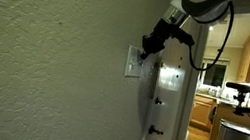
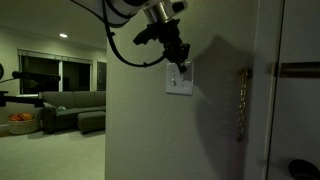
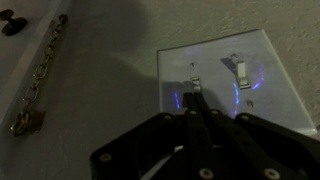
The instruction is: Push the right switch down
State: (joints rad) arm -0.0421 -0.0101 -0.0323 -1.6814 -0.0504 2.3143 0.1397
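A white wall switch plate (image 3: 262, 52) with two toggles is on the textured wall; it also shows in both exterior views (image 2: 180, 84) (image 1: 132, 63). The wrist view is upside down. The right switch (image 3: 197, 80) is the toggle nearer the door chain and sits at my fingertips. The other toggle (image 3: 240, 70) is apart from them. My gripper (image 3: 193, 97) is shut, its fingers pressed together, and reaches the plate from above (image 2: 179, 62) (image 1: 148, 46). It holds nothing. The fingers hide the upper part of the right switch.
A door chain (image 3: 40, 75) (image 2: 241, 100) hangs beside the plate, next to a white door (image 1: 168, 87) with a dark handle (image 2: 297, 170). A dim living room with a sofa (image 2: 75, 105) lies past the wall corner, and a kitchen (image 1: 247, 100) lies beyond the door.
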